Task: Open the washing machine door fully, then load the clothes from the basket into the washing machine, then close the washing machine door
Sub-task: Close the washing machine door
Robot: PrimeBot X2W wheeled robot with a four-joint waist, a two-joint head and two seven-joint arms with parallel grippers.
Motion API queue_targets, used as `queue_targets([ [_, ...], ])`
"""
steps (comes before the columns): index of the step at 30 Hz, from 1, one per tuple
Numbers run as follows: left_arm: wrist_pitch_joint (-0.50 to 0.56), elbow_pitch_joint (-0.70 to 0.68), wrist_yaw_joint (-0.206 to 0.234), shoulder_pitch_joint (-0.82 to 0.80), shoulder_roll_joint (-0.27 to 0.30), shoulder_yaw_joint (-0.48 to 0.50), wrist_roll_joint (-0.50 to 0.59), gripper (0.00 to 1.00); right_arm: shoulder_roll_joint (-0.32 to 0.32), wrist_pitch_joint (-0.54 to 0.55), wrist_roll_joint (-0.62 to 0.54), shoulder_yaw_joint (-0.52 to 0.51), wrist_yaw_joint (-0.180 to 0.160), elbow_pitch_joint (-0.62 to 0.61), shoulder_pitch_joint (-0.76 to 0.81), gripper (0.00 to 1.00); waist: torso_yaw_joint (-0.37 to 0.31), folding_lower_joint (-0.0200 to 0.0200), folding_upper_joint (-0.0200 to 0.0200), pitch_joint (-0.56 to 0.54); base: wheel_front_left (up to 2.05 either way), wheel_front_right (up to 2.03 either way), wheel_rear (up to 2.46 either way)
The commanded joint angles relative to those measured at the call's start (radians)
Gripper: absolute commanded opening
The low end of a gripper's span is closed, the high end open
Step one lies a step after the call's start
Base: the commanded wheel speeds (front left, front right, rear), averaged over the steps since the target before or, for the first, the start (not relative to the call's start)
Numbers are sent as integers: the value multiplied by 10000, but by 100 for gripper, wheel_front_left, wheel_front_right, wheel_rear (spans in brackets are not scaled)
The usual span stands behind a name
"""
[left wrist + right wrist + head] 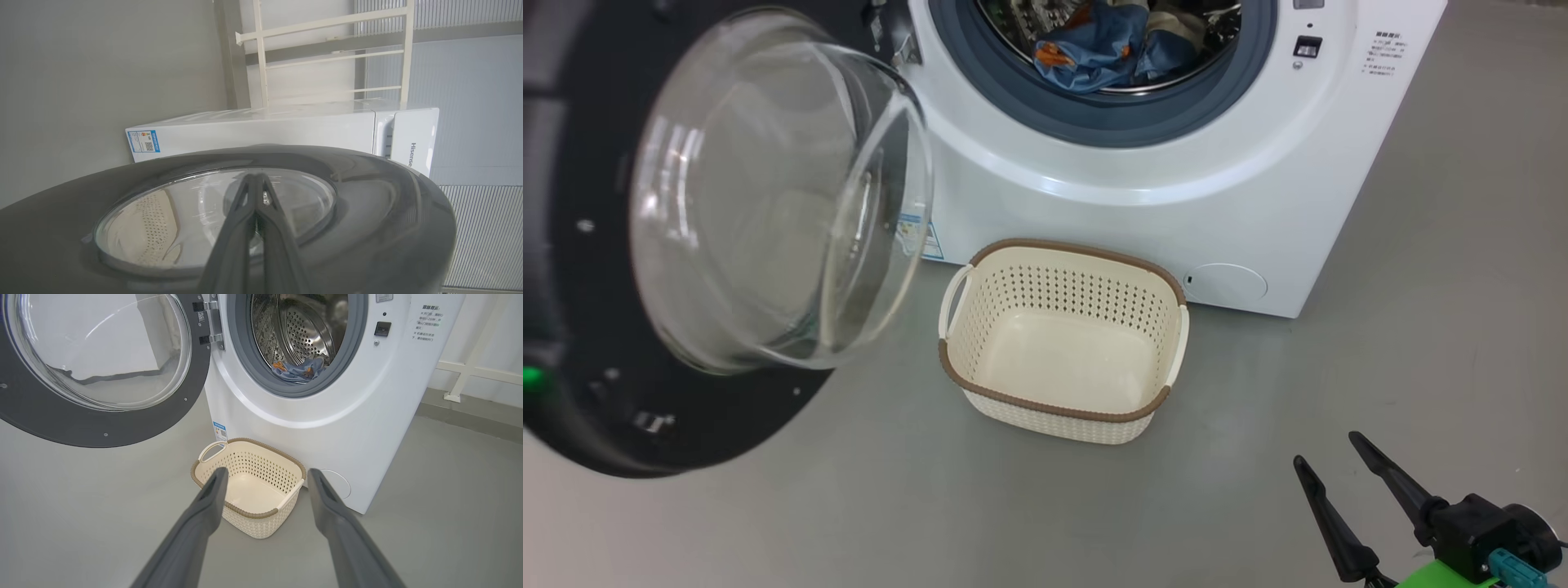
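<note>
I see the large round glossy black washing machine door standing out to the left of the big white front-loading washing machine, hinged at the left edge of the opening, its clear glass bowl bulging rightward. The light blue printed clothes lie inside the steel drum. The small cream perforated plastic basket with the brown rim sits empty on the floor just in front of the machine, so I judge only the closing is left. My left gripper is at the door's outer, left-hand face, fingers pressed together on nothing, tips pointing at the window; I cannot tell whether they touch it. My right gripper hangs spread and empty at the near right, well apart from the door. The push should go rightward and away, and the left arm is nearer.
</note>
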Motion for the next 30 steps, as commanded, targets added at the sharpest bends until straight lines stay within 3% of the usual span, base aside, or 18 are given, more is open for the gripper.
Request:
queue_targets([
  [1, 359, -395, -76, 15, 202, -83, -65, 0, -93, -76, 8, 164, 16, -196, -42, 100, 53, 0, -1, -66, 0, 0, 0],
  [16, 2663, -2527, 230, 358, -720, -757, -321, 0, 359, -76, -27, 19, 16, -174, -26, 100, 67, 0, -1, -243, 0, 0, 0],
  [22, 3363, -4293, 869, 774, -1486, -1381, -125, 0, 516, -76, -56, -66, 16, -231, -80, 100, -10, 0, -1, -164, 0, 0, 0],
  [30, 3482, -6720, 1720, 1517, -2556, -1704, -145, 0, 710, -76, -24, -115, 16, -222, -203, 100, -257, 0, -1, -63, 0, 0, 0],
])
